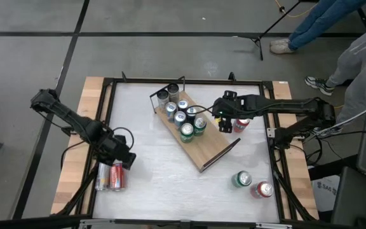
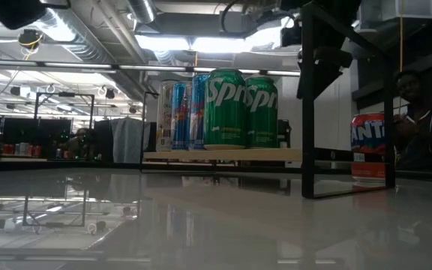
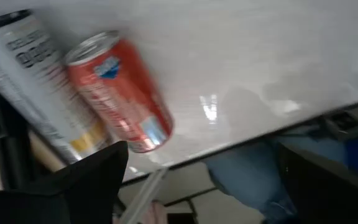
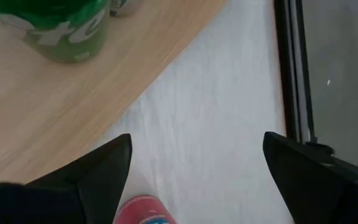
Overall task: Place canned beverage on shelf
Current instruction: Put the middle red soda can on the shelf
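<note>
Spreading across most of the high view is the white table [image 1: 151, 159], edged with pale wood strips; on it, running diagonally from far left to near right, lies the shelf [image 1: 210, 147], a light-brown wooden board with black rails at its ends; its far-left half carries a cluster of upright cans, among them two green cans [image 1: 192, 128], blue-and-white ones and two dark grey ones, while its near-right half is bare. Next in size, the right arm reaches in from the right, its right gripper [image 1: 232, 123] hanging with fingers spread apart over a red can [image 1: 241, 124] that stands on the table just beside the shelf's right edge, not on the board; the left gripper [image 1: 123, 159], fingers also wide apart and holding nothing, sits above two cans lying at the near left, one red [image 1: 117, 176], one white [image 1: 102, 177]; a green can [image 1: 241, 180] and another red one [image 1: 263, 189] stand near right.
</note>
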You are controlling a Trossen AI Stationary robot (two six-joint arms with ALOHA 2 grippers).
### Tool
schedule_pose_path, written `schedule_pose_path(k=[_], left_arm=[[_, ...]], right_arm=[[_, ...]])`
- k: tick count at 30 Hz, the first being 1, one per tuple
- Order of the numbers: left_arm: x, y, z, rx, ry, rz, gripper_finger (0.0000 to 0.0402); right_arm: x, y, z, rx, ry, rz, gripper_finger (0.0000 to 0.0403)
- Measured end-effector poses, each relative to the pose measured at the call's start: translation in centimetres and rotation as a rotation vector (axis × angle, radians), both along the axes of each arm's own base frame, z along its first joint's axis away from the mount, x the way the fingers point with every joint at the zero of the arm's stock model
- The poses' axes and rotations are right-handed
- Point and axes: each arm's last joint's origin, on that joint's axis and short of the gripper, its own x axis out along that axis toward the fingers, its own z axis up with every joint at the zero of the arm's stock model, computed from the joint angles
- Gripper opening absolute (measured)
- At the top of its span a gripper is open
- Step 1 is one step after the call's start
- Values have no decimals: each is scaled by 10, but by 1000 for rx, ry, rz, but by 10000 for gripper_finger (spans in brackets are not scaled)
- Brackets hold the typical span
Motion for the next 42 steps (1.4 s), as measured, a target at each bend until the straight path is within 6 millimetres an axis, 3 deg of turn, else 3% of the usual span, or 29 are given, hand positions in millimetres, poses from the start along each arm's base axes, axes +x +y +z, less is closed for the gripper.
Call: schedule_pose_path(k=[11, 18, 42], left_arm=[[11, -33, -31, 86, 171, -58, 394], [14, -45, -46, 124, 262, -6, 394], [29, -63, -92, 252, 431, 12, 394]], right_arm=[[-1, 0, 2, -9, -7, 19, 353], [1, 0, 3, -10, -22, 35, 353], [1, 1, 3, 25, -28, 50, 353]])
